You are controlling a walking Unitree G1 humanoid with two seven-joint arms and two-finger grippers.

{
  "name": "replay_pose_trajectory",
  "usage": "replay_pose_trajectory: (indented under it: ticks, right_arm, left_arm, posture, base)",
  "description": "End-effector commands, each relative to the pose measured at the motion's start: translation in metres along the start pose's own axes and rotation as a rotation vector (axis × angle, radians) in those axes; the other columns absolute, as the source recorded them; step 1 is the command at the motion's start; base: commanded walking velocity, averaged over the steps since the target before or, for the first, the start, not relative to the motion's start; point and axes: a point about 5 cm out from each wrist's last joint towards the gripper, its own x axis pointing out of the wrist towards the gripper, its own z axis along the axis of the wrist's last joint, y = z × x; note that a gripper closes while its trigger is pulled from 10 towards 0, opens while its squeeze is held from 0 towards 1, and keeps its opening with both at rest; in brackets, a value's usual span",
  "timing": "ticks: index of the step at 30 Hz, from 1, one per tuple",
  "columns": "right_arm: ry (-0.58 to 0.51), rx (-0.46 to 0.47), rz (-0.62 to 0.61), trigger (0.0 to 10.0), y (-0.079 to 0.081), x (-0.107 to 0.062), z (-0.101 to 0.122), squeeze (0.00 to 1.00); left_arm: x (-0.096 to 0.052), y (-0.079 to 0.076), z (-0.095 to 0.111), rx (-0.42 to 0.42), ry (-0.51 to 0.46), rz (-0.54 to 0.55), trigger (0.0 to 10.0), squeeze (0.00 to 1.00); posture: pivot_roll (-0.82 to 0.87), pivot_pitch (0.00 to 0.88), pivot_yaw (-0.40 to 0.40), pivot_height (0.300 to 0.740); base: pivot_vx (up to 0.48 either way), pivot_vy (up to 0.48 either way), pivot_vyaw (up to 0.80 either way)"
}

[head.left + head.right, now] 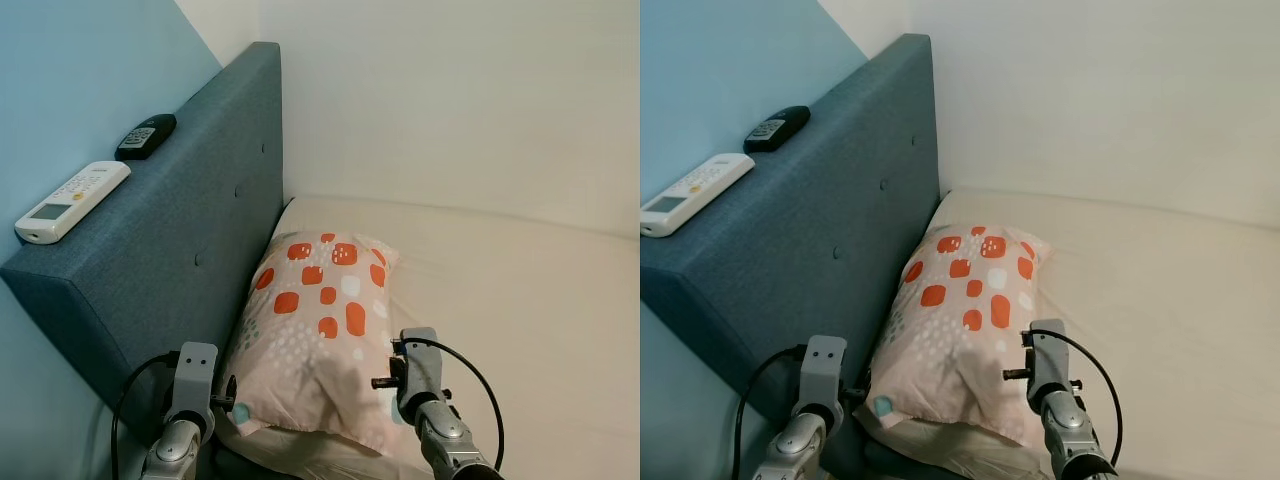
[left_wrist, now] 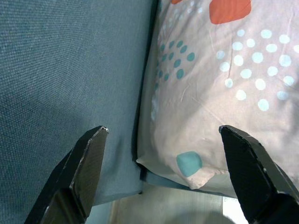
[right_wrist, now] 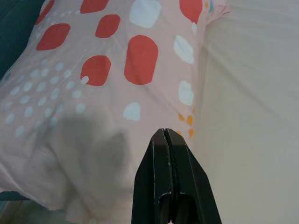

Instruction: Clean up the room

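Flat pillow [image 1: 320, 330] beside remote-topped headboard [image 1: 200, 220]

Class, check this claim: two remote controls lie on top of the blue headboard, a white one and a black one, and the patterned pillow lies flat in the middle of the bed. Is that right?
Not quite. The pillow is not flat in the middle of the bed: it lies flat beside the blue headboard, as the left eye view shows. The white remote and black remote do lie on top of the headboard.

pillow [image 1: 318, 335] on bed [image 1: 520, 330], right of headboard [image 1: 190, 230].
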Motion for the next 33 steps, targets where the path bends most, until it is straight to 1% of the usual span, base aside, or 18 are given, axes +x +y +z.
replay_pose_trajectory:
  ticks: [1,33]
  right_arm:
    - [-0.010,-0.005,-0.008,10.0,-0.0025,0.0006,0.0025,0.00]
    - [-0.032,0.003,-0.018,10.0,-0.0057,0.0028,0.0092,0.00]
  left_arm:
    - [-0.0015,-0.0009,-0.0013,-0.004,-0.003,-0.005,10.0,0.00]
    - [-0.0009,-0.0035,0.0007,-0.015,-0.011,-0.013,10.0,0.00]
  posture:
    - [0.03,0.043,-0.033,0.726]
    - [0.02,0.048,-0.041,0.726]
  base:
    - [0.000,0.000,0.00]
    - [0.000,0.000,0.00]
